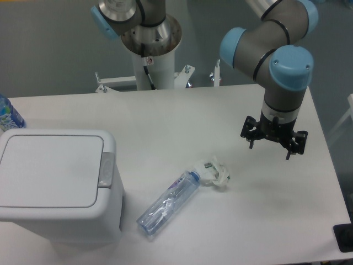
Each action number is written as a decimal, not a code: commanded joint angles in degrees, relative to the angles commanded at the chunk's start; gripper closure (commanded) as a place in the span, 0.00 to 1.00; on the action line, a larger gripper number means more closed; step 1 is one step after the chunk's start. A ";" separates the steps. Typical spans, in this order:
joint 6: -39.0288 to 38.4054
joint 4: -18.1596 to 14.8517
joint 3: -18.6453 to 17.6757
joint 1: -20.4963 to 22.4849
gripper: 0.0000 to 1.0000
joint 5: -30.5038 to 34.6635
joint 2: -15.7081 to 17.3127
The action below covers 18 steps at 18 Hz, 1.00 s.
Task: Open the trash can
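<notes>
We see the trash can [55, 185] standing at the bench's near-left corner, its flat white lid [49, 171] down and closed, with the grey push-button latch [106, 169] set in the rim on the side facing the bottle. We judge it a stiff, light, hollow plastic box with smooth, slippery walls, likely to slide if shoved sideways; so we would not grip it at all but press straight down on the latch, letting the bench [182, 118] take the force. Just beside the can lies a clear bottle [168, 202] on its side, touching a crumpled white wrapper [214, 172] at its cap end. A blue-labelled bottle [8, 115] peeks in behind the can. Well away from the can, beyond the wrapper, our tool [274, 144] hangs above the bench holding nothing; its short fingers appear spread apart, though they are small and we cannot judge how widely.
</notes>
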 joint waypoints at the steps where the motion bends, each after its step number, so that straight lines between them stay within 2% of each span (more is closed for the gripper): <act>1: 0.00 0.00 0.00 -0.09 0.00 0.09 0.00; 8: -1.39 0.88 -1.84 -0.96 0.00 -6.15 1.40; 13: -16.94 0.88 -2.20 -4.39 0.00 -12.46 5.79; 18: -31.09 0.97 -2.37 -7.47 0.00 -25.12 9.66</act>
